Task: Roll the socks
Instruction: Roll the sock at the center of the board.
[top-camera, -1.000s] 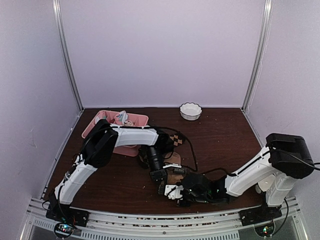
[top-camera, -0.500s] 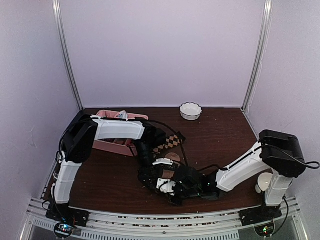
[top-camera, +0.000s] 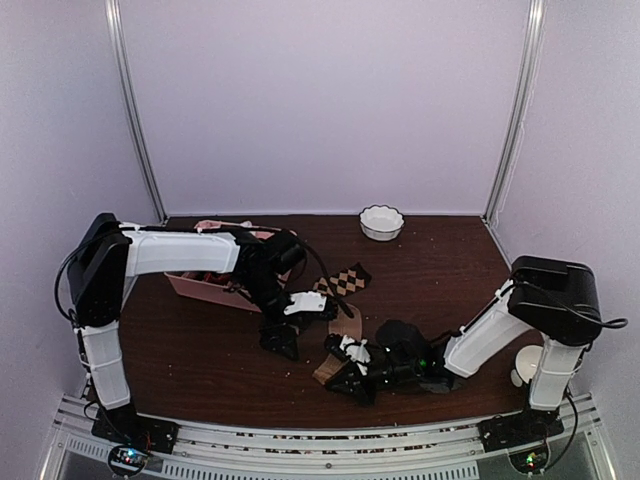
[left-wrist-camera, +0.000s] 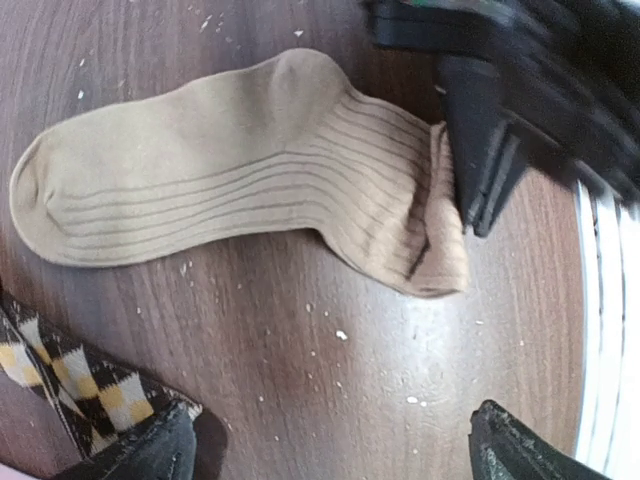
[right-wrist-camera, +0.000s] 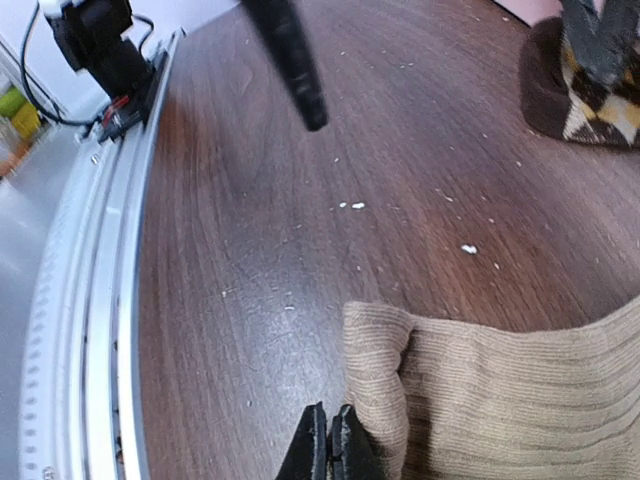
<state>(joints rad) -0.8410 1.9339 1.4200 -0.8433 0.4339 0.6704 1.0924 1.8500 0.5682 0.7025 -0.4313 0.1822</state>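
The plain tan sock (left-wrist-camera: 230, 170) lies flat on the table, its cuff (left-wrist-camera: 440, 235) folded over once. The brown argyle sock (top-camera: 345, 281) lies just behind it, apart from it. My left gripper (left-wrist-camera: 330, 455) hovers beside the tan sock, wide open, with only bare table between its fingers. My right gripper (right-wrist-camera: 328, 445) sits low at the folded cuff (right-wrist-camera: 375, 360), jaws shut tight. Its tip touches the cuff's edge, and no fabric shows between the fingers. In the top view the right gripper (top-camera: 338, 375) is at the sock's near end and the left gripper (top-camera: 298, 325) beside its far end.
A pink divided tray (top-camera: 205, 287) stands at the back left, partly behind the left arm. A white bowl (top-camera: 381, 222) sits at the back centre. The table's metal front rail (right-wrist-camera: 90, 300) runs close to the right gripper. White crumbs dot the wood.
My left gripper has opened wide and pulled back to the left, off the tan sock. My right gripper has shut at the sock's near end.
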